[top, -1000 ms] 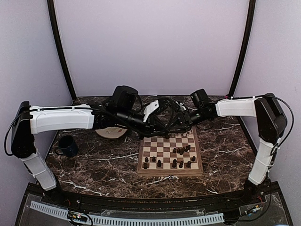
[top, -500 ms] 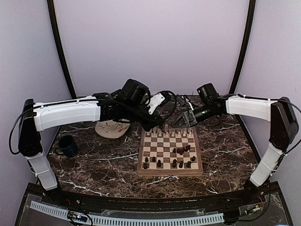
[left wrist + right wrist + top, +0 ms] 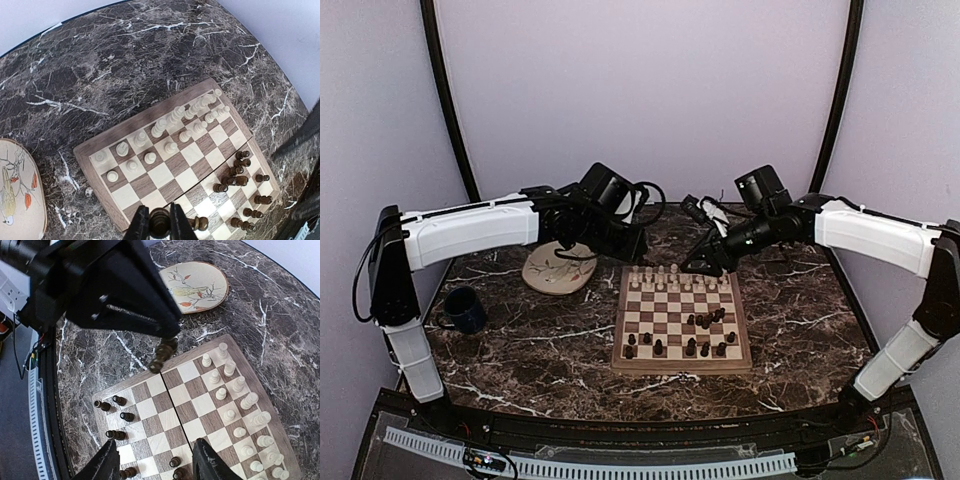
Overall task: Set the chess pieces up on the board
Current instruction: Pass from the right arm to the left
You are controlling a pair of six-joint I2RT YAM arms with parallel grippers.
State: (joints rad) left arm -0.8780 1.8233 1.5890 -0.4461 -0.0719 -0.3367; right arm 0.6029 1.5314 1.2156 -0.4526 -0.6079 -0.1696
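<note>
Dark-wood duty: pinching one dark chess piece in the left end effector above the left edge of the board on the marble counter, right end effector half open, empty. Best lowered upright onto a free near-row square, clear of the other dark pieces.

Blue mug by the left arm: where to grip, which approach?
Take the blue mug by its rim wall from straight above, one finger inside, one outside. It stands upright, mouth open to the top, and its handle appears to stick out left, so pinch the right-hand wall, clear of the handle.
</note>
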